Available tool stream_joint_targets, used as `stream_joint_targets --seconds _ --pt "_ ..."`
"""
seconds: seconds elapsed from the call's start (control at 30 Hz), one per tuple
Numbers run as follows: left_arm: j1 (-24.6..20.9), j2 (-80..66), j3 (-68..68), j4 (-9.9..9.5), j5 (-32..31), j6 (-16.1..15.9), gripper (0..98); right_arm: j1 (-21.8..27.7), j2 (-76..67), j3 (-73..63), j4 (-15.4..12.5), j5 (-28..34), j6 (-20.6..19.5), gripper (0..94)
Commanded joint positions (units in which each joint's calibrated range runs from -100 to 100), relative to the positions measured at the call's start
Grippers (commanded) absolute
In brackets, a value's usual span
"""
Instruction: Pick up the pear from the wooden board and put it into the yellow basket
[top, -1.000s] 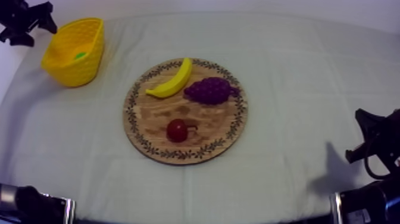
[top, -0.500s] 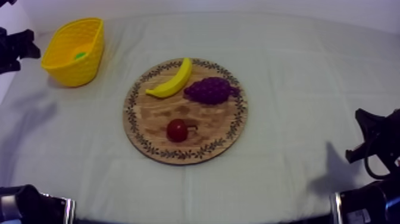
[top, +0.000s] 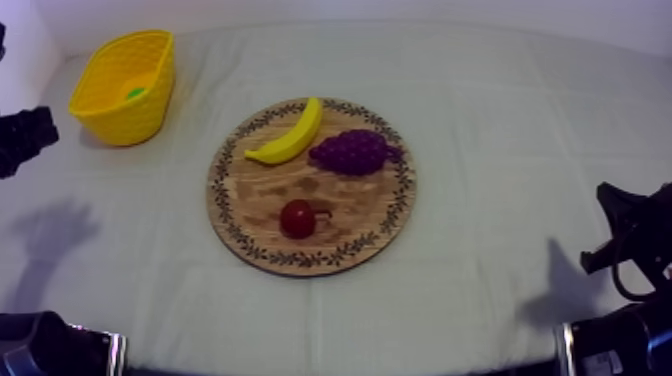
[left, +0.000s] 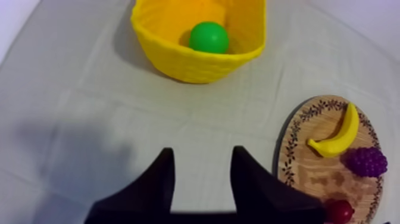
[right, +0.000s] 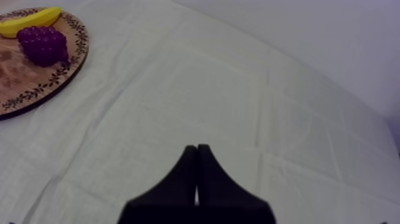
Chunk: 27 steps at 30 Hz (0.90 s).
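- Inside the yellow plastic basket (left: 196, 65), at the far left of the grey-white cloth (left: 89, 107), sits the green toy pear (left: 208, 37). It rests on the basket's floor and no longer needs lifting off the board.
- From my left gripper (left: 202, 152) the pear lies straight ahead and farther off. The gripper hangs on the near side of the basket, apart from it, with bare cloth between.
- The pear looks round from this angle, so I cannot tell which way its long axis runs.
- My left arm is plainly the nearer one. My right gripper (right: 196, 147) sits at the near right, well apart from the basket.
- My left gripper's two black fingers stand wide apart, with nothing between them and touching nothing.
- My right gripper's fingers lie pressed together as a narrow wedge, holding nothing.
- On the round wooden board (top: 260, 200), mid-table, I see a yellow banana (top: 288, 135), a purple bunch of grapes (top: 352, 152) and a small red fruit (top: 297, 218).
- I judge the placing done; the coming move needs no grasp, only clearing the left arm away.
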Motion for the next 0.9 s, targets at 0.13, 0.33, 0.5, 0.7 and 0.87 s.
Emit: stream_joint_targets --seconds 0.13,0.33,0.5,0.7,0.87 --pt "0.43 -11.84 12.82 1.09 -9.26 1.26 16.4 0.01 -0.03 -0.02 -0.02 -0.01 -0.03 0.2" --pt "0.71 -17.95 17.46 1.27 -13.57 1.08 2.9 0.01 -0.03 -0.02 -0.02 -0.01 -0.03 0.2" --pt "0.61 -22.36 23.28 0.87 -16.96 0.79 0.6 0.01 -0.03 -0.02 -0.02 -0.01 -0.03 0.2" --pt "0.91 -28.42 31.05 0.92 -19.87 0.64 0.1 0.01 -0.03 -0.02 -0.02 -0.01 -0.03 0.2" --pt "2.11 -34.72 36.87 0.36 -21.42 -1.88 0.1 0.01 -0.03 -0.02 -0.02 -0.01 -0.03 0.2"
